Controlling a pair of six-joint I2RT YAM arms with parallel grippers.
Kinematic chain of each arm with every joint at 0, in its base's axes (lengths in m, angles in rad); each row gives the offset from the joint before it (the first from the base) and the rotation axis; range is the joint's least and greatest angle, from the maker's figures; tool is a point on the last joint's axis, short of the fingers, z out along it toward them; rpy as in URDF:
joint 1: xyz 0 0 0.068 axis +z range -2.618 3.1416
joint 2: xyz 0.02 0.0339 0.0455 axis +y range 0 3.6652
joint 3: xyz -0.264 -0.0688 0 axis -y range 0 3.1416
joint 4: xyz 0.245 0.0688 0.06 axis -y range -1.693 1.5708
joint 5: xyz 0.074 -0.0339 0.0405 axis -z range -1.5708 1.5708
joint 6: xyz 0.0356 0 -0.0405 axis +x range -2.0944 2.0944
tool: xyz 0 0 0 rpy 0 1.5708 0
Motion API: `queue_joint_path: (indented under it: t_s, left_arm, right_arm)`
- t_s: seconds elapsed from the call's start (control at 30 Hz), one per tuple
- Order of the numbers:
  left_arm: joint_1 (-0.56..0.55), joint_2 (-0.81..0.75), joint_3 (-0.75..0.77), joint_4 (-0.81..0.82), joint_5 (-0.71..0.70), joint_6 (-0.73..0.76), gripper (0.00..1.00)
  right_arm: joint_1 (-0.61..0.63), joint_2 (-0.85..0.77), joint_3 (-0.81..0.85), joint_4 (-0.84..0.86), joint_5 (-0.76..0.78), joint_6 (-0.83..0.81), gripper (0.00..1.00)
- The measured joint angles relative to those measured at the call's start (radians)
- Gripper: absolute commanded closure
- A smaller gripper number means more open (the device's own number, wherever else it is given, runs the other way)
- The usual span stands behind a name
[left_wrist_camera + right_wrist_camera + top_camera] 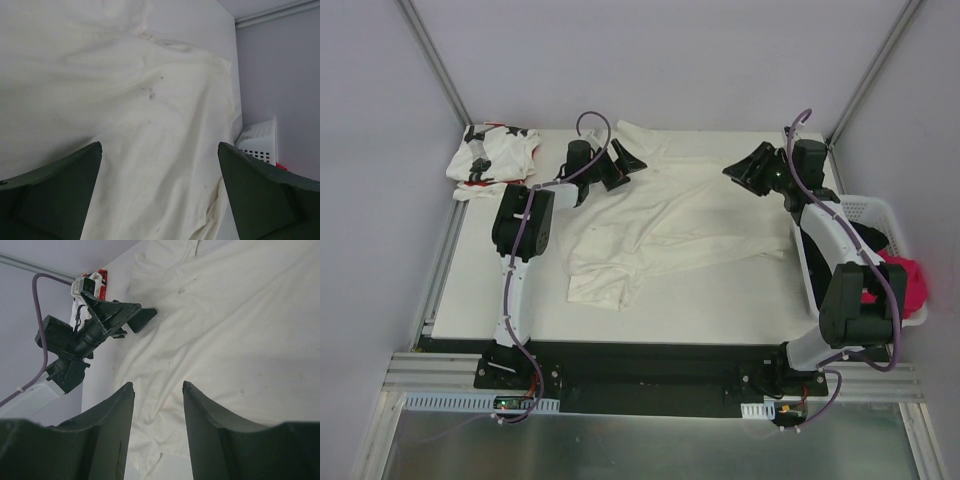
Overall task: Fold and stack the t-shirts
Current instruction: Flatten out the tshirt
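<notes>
Cream-white t-shirt (660, 230) lies crumpled; left tool (623, 166) and right tool (745, 172) both hover spread apart

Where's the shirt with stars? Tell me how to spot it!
On the white table, look at the far left corner. A folded shirt lies there. Unlike the big plain cream shirt in the middle, it has black stars and red marks.

A white perforated basket (868, 211) sits at the right edge of the white table (720, 300), holding a crumpled pink-red cloth (910, 280), with a metal rail (650, 372) along the table's near side.
</notes>
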Motion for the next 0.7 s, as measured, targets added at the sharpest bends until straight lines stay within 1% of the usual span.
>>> queue_joint_path:
  t_s: [0.2, 0.37, 0.47, 0.7]
  left_arm:
    - [0.04, -0.005, -0.105, 0.112, -0.014, -0.094, 0.01]
    - [0.058, -0.067, -0.214, 0.155, -0.091, -0.149, 0.01]
    - [0.067, -0.099, -0.263, 0.164, -0.147, -0.172, 0.01]
    - [0.119, -0.142, -0.301, 0.14, -0.233, -0.176, 0.01]
  right_arm:
    - [-0.02, -0.021, -0.026, -0.001, -0.002, 0.018, 0.53]
    - [-0.061, -0.108, -0.038, 0.0, 0.003, 0.04, 0.52]
    - [-0.097, -0.181, -0.038, 0.005, 0.014, 0.046, 0.51]
    - [-0.125, -0.229, -0.041, 0.012, 0.021, 0.046, 0.51]
